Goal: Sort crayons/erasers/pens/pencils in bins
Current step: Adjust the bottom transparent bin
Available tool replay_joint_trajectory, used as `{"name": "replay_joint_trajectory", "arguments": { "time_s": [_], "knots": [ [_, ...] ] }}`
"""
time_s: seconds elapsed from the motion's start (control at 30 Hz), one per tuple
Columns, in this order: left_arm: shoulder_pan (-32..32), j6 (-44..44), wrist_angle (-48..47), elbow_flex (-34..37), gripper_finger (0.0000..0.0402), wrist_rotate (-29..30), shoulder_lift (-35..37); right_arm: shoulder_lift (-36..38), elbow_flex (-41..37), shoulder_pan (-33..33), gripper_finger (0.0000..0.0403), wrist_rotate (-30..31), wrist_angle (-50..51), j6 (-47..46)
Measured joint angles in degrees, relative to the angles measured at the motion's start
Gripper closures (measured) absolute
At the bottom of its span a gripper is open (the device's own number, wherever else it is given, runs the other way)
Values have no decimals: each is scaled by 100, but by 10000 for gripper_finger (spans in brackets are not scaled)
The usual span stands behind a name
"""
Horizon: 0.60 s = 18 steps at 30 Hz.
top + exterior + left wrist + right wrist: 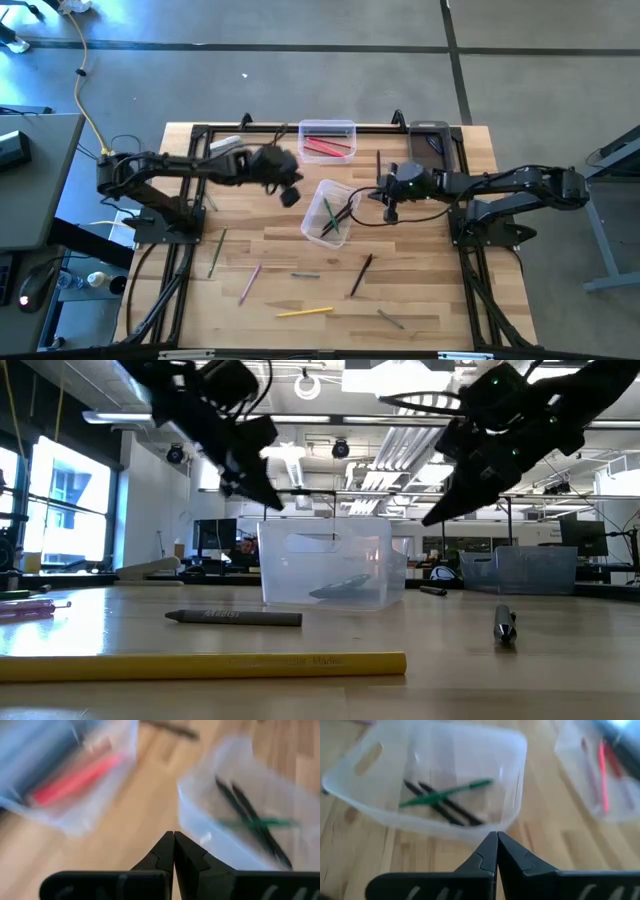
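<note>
A clear bin [328, 212] stands mid-table, turned askew, and holds a green pen [445, 794] and two dark pens [440, 802]. A second clear bin [327, 140] at the far edge holds red sticks. A smoky dark bin [432, 140] stands to its right. My left gripper [290, 197] is shut and empty, raised just left of the middle bin; it also shows in the left wrist view [173, 836]. My right gripper [370, 194] is shut and empty, raised just right of that bin; it also shows in the right wrist view [496, 836].
Loose sticks lie on the near half of the table: a green one [215, 252], a pink one [249, 283], a grey one [305, 274], a dark one [361, 274], a yellow pencil [304, 312] and another grey one [390, 319]. A dark stick [378, 165] lies between the far bins.
</note>
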State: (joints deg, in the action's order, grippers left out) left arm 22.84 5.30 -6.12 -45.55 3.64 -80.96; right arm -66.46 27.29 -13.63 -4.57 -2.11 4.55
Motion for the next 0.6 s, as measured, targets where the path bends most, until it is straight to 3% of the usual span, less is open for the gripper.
{"name": "replay_joint_trajectory", "arguments": {
  "time_s": [0.2, 0.4, 0.6],
  "knots": [
    [-628, 406, 215, 910, 401, 182, 298, -568, 46, 2, 403, -300, -50, -168],
    [-999, 417, 59, 1017, 401, 213, 541, -1362, 614, 2, 403, -305, 65, -161],
    [-1026, 734, -728, 1016, 401, 434, 1099, -1859, 949, 0, 403, 365, 14, -129]
  ]
}}
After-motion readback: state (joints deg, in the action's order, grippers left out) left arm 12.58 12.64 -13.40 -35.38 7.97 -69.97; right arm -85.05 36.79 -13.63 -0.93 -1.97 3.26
